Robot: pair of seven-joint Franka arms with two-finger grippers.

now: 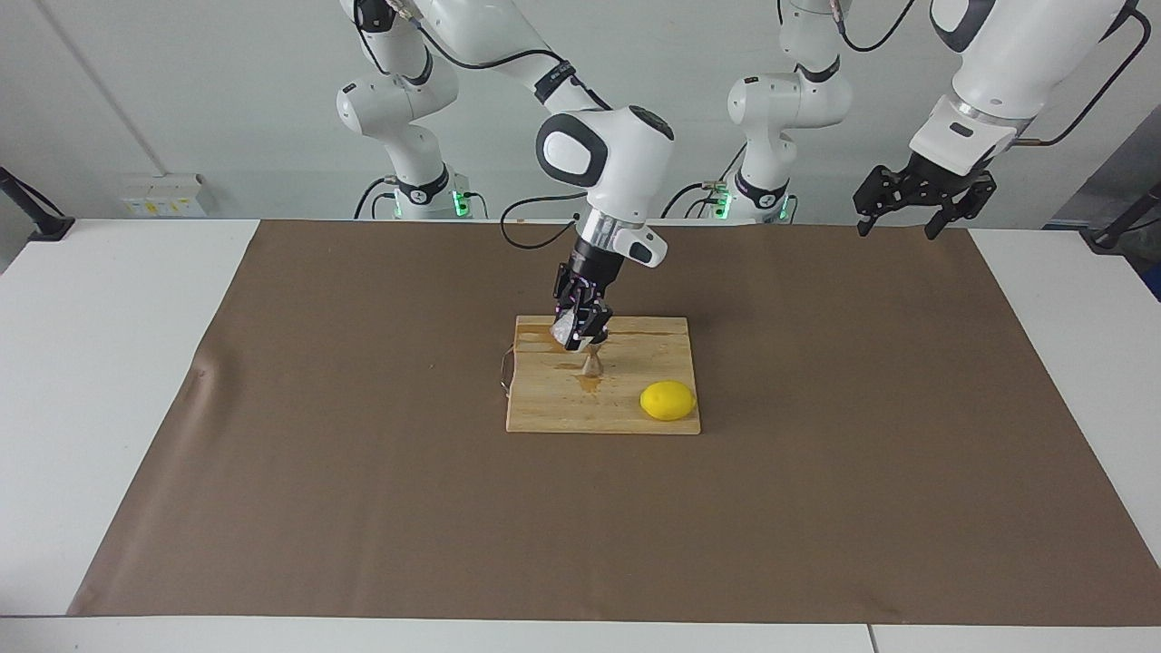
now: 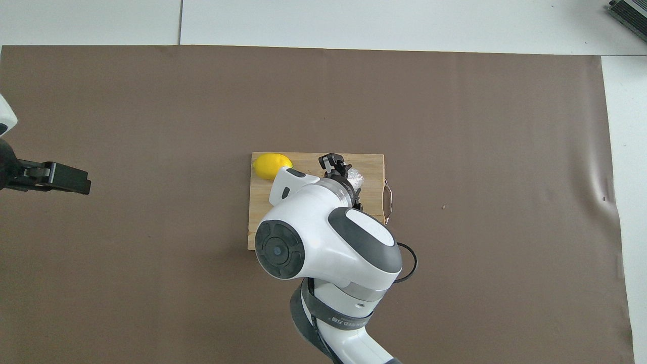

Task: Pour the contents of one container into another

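A white robot arm's black right claw [image 2: 337, 169] grips a clear faceted glass cup [image 2: 356, 176] above a pale wooden cutting board [image 2: 260, 212] at frame centre, beside a yellow lemon [image 2: 272, 166].

My arms [image 1: 603, 154] are glossy white with dark grey joint caps, black cables, black tools, green base lights.

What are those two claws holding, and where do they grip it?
The right gripper holds the glass cup by its side wall, tipped over the metal jigger. The left gripper holds nothing.
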